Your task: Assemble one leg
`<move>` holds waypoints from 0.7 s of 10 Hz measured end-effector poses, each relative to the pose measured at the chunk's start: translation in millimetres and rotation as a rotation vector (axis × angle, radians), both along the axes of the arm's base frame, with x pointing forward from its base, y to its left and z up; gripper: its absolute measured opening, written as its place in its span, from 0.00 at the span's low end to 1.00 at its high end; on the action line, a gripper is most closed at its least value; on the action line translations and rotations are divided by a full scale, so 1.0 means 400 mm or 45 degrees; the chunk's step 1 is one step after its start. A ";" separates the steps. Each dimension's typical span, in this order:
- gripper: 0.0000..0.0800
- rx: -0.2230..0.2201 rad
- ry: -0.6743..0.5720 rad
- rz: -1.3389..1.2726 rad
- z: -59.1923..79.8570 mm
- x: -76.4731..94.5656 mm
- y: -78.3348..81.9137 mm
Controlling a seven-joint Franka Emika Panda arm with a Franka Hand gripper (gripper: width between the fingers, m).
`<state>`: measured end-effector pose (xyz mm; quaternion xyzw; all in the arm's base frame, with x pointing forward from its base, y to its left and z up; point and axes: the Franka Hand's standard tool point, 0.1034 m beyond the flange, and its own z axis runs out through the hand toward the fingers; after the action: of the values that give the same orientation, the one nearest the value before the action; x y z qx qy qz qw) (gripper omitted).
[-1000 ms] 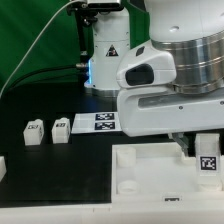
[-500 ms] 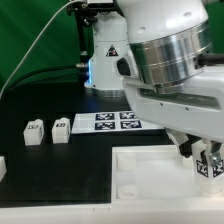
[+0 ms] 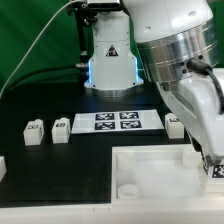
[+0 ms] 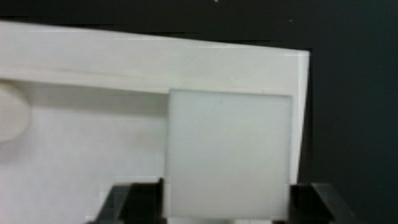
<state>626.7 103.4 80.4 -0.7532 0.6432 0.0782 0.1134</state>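
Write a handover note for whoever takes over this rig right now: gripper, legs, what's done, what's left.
Gripper: shut on the leg, upright over the white panel's corner at the exterior view's right.
Two loose legs lie beside the marker board; another leg at its other end.
Done: leg picked up.
Left: seat it in the panel; seating cannot be confirmed.

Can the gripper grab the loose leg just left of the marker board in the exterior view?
Probably not yet. Nothing covers that leg, but the gripper is shut on another leg over the white panel, so it must let go first.
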 end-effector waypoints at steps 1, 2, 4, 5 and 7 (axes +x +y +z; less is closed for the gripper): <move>0.60 -0.006 0.001 0.064 0.002 -0.003 0.004; 0.74 -0.015 0.010 0.266 0.012 -0.004 0.014; 0.80 -0.022 -0.078 0.609 0.019 0.011 0.016; 0.81 -0.021 -0.110 0.728 0.017 0.010 0.015; 0.81 -0.037 -0.187 1.061 0.013 0.010 0.010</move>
<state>630.6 107.4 85.4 -0.9539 0.2749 0.0544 0.1072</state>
